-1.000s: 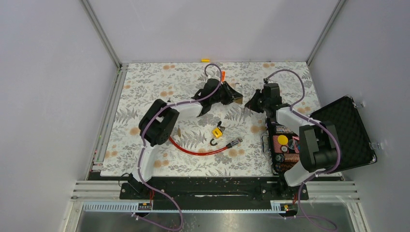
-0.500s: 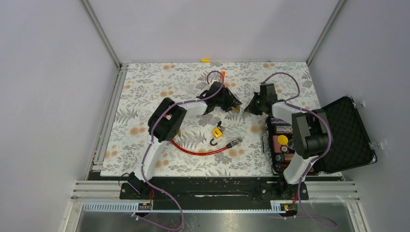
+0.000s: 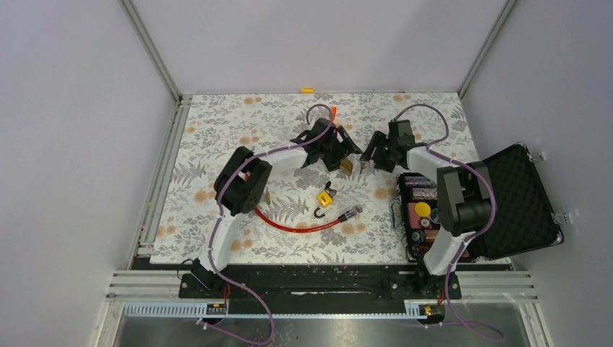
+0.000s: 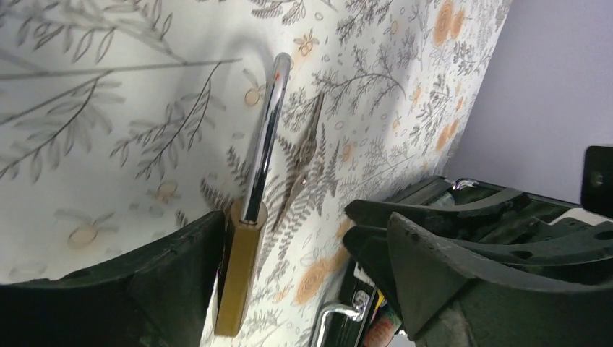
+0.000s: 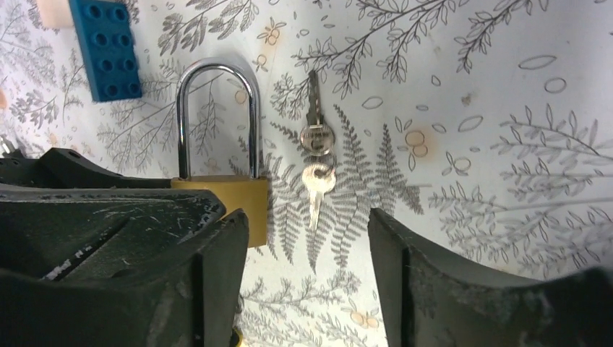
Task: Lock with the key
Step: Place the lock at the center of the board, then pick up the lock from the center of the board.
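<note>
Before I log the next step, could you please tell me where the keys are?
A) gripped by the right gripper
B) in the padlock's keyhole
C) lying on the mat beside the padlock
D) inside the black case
C: the keys lie loose on the floral mat, just beside the brass padlock.

Worktop (image 3: pixel 217 130): white surface printed with grey ferns and orange blossoms. Enclosed at left, rear and right by plain pale-lilac walls (image 3: pixel 72 144). Aluminium posts (image 3: pixel 150 49) run up from the two rear corners. Slotted metal rails (image 3: pixel 144 280) lie along the near edge. Lighting even and diffuse, shadows soft.
</note>
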Controlling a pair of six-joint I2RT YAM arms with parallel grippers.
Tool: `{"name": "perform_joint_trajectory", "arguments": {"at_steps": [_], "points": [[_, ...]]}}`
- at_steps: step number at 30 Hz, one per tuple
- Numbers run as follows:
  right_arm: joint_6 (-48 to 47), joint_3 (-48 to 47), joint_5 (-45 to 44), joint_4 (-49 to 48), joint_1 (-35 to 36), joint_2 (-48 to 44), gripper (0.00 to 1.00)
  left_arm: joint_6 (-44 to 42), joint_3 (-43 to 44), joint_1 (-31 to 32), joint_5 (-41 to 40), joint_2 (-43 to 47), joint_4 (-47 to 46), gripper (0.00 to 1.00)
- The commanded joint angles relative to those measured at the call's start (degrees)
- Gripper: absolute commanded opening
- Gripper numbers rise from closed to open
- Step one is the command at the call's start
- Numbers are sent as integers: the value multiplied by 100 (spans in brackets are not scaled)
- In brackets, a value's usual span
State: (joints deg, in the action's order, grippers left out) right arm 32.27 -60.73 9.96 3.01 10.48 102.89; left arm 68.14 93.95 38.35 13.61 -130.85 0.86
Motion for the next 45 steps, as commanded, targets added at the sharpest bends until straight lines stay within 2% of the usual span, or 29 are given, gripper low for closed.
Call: {"name": "perform_joint_trajectory", "arguments": {"at_steps": [1,4,9,16,23,33,36,40,45], "points": [[-15,111,-200,208,-31,-779,71,-67,-230,-39,-152,932,415,84],[-83,244,-184,276,-29,-1066,77,-186,-261,-60,-161,1088,668,98],[-189,412,-173,488,-29,-1527,86,-567,-306,-47,-352,1328,1177,99],[-165,668,-174,669,-31,-2061,98,-956,-666,-49,-542,1684,1402,99],[63,983,-50,730,-20,-2495,99,-1564,-936,-49,-804,2076,1770,99],[425,1461,233,780,23,-3118,95,-1917,-2083,12,-1412,3054,1583,99],[532,1536,41,882,388,-3300,93,-1984,-2420,34,-1762,3476,1594,99],[819,1524,-515,963,1253,-3385,92,-2086,-2922,38,-2203,4267,1632,99],[1273,1152,-1098,972,2069,-2967,93,-2249,-3703,33,-2670,5391,1648,99]]}}
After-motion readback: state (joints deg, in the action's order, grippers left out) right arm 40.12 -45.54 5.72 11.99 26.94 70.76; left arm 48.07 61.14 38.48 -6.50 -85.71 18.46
